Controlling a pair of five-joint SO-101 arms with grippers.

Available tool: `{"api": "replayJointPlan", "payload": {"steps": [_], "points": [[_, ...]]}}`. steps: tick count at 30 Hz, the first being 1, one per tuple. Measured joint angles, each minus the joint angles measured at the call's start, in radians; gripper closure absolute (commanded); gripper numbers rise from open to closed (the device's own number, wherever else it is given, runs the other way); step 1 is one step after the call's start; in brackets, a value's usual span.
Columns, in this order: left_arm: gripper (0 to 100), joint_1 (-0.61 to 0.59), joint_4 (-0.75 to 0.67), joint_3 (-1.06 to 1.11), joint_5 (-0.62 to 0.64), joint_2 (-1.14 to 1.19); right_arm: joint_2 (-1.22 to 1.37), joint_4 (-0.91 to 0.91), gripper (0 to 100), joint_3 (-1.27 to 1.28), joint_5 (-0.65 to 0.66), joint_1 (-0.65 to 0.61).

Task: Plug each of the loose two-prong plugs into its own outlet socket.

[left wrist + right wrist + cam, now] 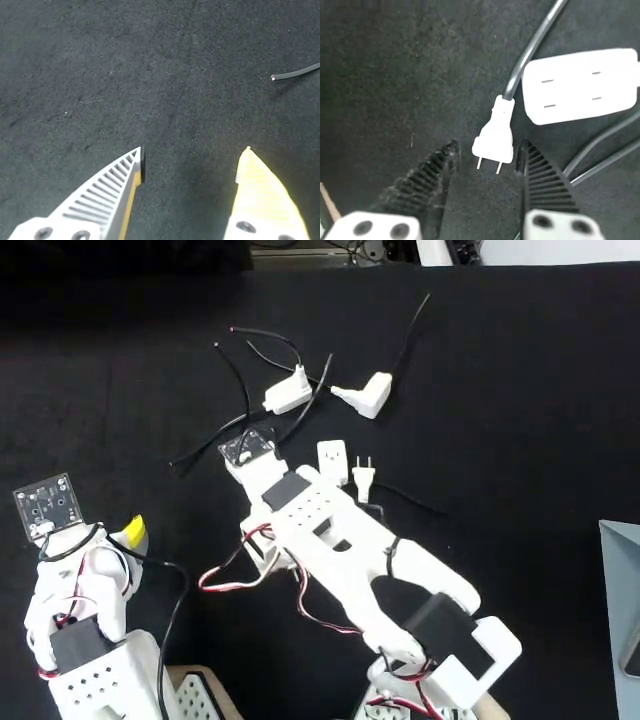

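Note:
In the right wrist view a white two-prong plug (494, 137) lies on the black table, prongs toward the camera. My right gripper (488, 146) is open, its black fingers (435, 170) straddling the plug without touching it. Just beyond lies a white outlet block (580, 85) with two pairs of slots. In the high view a second white plug (363, 478) lies beside a small white socket (332, 458), close to the right arm (340, 540). My left gripper (193, 149) is open over bare cloth near the table's front left, its yellow finger (135, 530) showing from above.
Two white adapters (285, 392) (365, 392) with thin black cables (245, 390) lie toward the back centre. A loose cable end (295, 73) shows ahead of the left gripper. A grey bin (620, 590) stands at the right edge.

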Motion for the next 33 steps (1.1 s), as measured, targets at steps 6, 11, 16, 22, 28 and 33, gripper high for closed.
{"api": "replayJointPlan", "payload": {"steps": [6,11,16,22,28,33], "points": [[70,0.000,0.000,0.000,0.000,0.000,0.000,0.000,81.9,0.011,-0.009,-0.035],[70,0.000,0.000,0.000,0.000,0.000,0.000,-0.002,81.9,0.011,-0.046,-0.091],[70,0.000,0.000,0.000,0.000,0.000,0.000,-0.057,81.9,0.046,-0.049,-0.091],[70,0.000,0.000,0.000,0.000,0.000,0.048,-0.083,81.9,0.044,-0.049,-0.055],[70,0.000,0.000,0.000,0.000,0.000,0.117,-0.109,89.0,0.041,-0.020,0.041],[70,-0.002,0.000,0.000,0.000,0.000,0.132,-0.132,94.7,0.055,0.015,0.095]]}}
